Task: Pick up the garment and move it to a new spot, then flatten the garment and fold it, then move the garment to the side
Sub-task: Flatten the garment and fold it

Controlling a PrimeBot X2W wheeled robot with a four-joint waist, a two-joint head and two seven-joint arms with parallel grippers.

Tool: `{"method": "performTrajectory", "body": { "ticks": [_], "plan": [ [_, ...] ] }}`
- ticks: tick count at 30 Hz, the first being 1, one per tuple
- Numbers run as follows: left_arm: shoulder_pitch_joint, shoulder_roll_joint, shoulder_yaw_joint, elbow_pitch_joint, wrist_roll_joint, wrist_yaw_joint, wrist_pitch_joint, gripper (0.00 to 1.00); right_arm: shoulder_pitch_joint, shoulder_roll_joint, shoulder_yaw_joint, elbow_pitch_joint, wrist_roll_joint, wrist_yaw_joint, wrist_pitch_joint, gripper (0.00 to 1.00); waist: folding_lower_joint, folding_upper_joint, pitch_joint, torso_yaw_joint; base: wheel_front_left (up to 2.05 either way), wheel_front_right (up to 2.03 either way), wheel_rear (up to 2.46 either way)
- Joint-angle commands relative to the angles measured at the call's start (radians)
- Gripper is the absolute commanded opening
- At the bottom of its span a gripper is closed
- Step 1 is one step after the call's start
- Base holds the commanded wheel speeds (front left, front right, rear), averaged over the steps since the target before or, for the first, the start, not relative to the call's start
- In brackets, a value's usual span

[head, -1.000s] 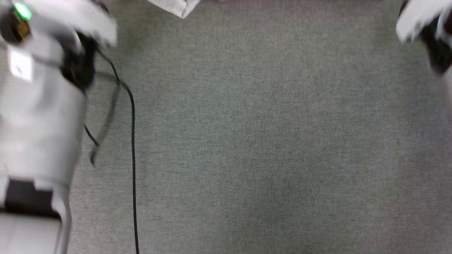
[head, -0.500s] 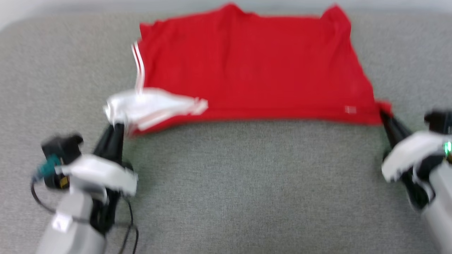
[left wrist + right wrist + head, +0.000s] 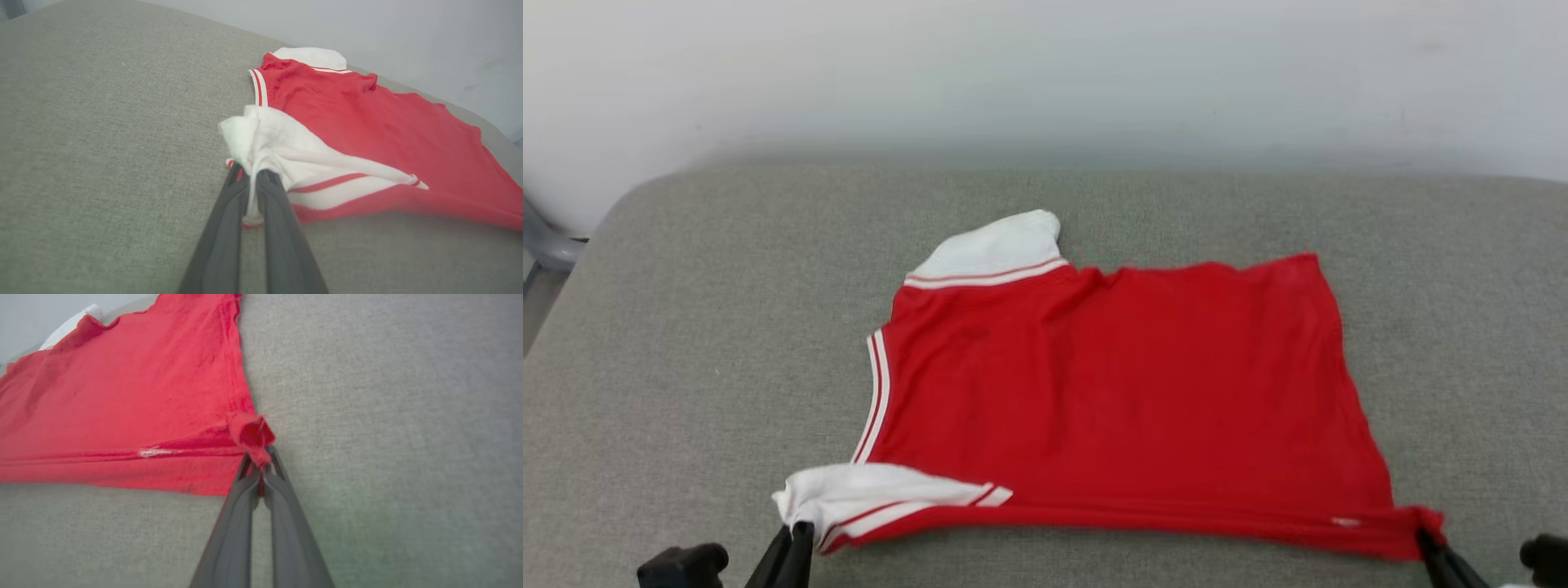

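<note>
Left gripper [image 3: 796,535]: the head view's bottom edge is cutting off all but its fingertips.
Right gripper [image 3: 1427,543]: the same edge is cropping it likewise.
Garment [image 3: 1111,392]: its pinched corners are vanishing between the fingers.
Hem label [image 3: 1343,520]: is appearing too small to read.
Grey object [image 3: 546,245]: the left edge is cropping it; unidentifiable.

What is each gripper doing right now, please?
Left gripper: shut on the white corner of the bright red matte jersey.
Right gripper: shut on its red corner.
</note>
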Motion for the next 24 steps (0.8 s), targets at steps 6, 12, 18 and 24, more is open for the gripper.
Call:
{"method": "performTrajectory", "body": {
  "ticks": [6,12,18,24],
  "plan": [
    [0.107,0.036,0.021,-0.11,-0.015,0.051,0.064,0.0,0.186,0.127,-0.13,-0.276,-0.123,-0.005,0.197,0.0,0.0004,-0.0001,-0.034,0.003,0.0,0.0,0.0],
    [0.073,0.052,-0.008,-0.169,-0.003,0.046,0.114,0.0,0.201,0.173,-0.153,-0.436,-0.19,-0.004,0.311,0.0,0.0004,-0.0001,-0.023,-0.001,0.0,0.0,0.0],
    [-0.023,0.044,-0.042,-0.13,0.014,0.029,0.125,0.0,0.076,0.124,-0.098,-0.413,-0.215,-0.004,0.343,0.0,0.0004,-0.0001,0.032,-0.017,0.0,0.0,0.0],
    [-0.126,0.033,-0.061,-0.061,0.031,0.008,0.104,0.0,-0.069,0.071,-0.046,-0.327,-0.196,-0.004,0.326,0.0,0.0004,-0.0001,0.104,-0.019,0.0,0.0,0.0]
  ]
}}
